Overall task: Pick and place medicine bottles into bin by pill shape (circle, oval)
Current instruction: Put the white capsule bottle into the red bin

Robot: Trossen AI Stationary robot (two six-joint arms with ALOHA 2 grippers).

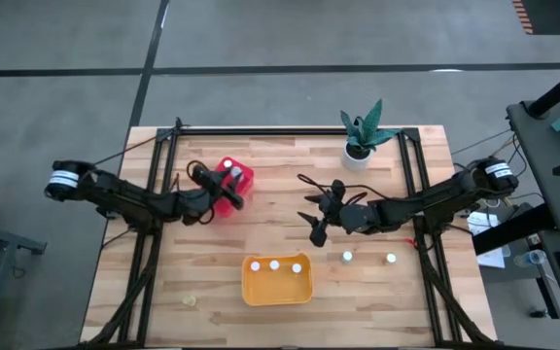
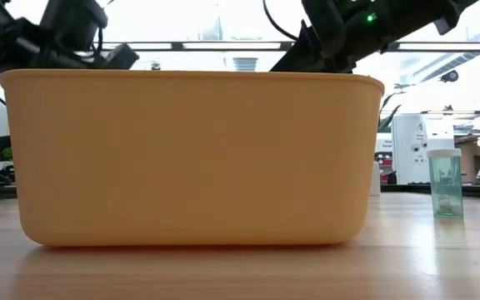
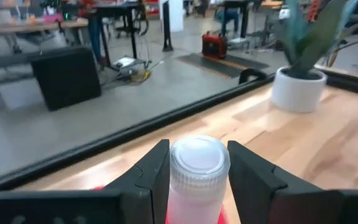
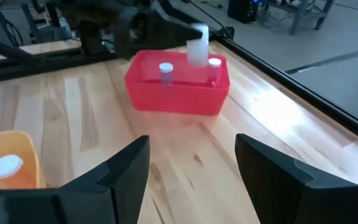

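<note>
My left gripper [image 1: 220, 192] is at the red bin [image 1: 236, 185] on the table's left half, shut on a white-capped medicine bottle [image 3: 197, 171]. The right wrist view shows that bottle [image 4: 197, 45] upright over the bin's far side, with two more bottles [image 4: 165, 70] standing inside. My right gripper [image 1: 314, 217] hovers open above the table's middle, with nothing between its fingers. Near the front edge the yellow-orange bin [image 1: 277, 282] holds three bottles. Two more bottles [image 1: 347, 257] [image 1: 391, 259] stand on the table to its right. My left gripper pinches the bottle between its two fingers, on opposite sides of the body just under the white cap [image 3: 197, 155]. The fingers [image 3: 151, 177] come about level from the table's left side. The bottle stands upright in the hold, lifted over the red bin.
A white pot with a green plant [image 1: 361, 138] stands at the table's far edge, right of centre. Black frame rails [image 1: 411, 185] run along the table's sides. In the low view the yellow-orange bin's wall [image 2: 190, 158] fills most of the picture, with one bottle [image 2: 446, 183] to its right.
</note>
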